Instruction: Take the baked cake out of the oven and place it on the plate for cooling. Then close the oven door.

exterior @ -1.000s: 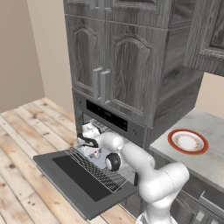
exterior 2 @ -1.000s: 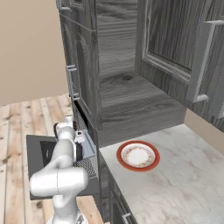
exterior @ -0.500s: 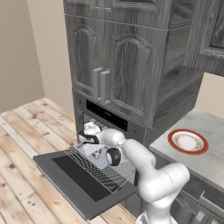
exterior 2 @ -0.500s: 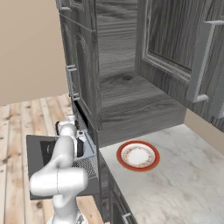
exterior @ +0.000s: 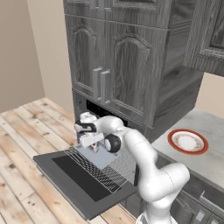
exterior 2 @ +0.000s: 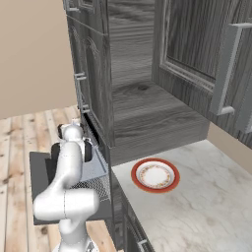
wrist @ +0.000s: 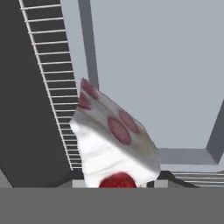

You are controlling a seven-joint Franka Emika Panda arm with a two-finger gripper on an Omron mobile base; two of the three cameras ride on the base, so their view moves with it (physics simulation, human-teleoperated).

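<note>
I see the oven (exterior: 94, 109) set low in the grey wood cabinets, with its door (exterior: 83, 175) dropped flat and fully open over the floorboards. The wire rack (exterior: 103, 168) is drawn out above the door, and a flat grey tray (exterior: 99, 154) lies on it. To the right, the stone counter (exterior 2: 197, 206) carries the plate (exterior 2: 155, 175), which has nothing on it and sits well apart from the oven mouth.

My arm reaches down and left from the base, and the gripper (exterior: 91, 141) hangs just over the tray. In the hand view the cake (wrist: 113, 140) sits right up against the camera, a white wedge with red spots and a cherry at its lower edge, and the tray and rack lie beyond it. The fingertips are mostly hidden behind the slice, so I cannot tell how wide the jaws stand. My judgement is that they are closed on the cake, given how it tilts and how near the hand it is, but I would not swear to it.

As for progress, I judge the job roughly at its first third. The door is open and the cake is at the hand, out at the oven front. I have yet to carry it across to the plate, set it down, and swing the door up.
</note>
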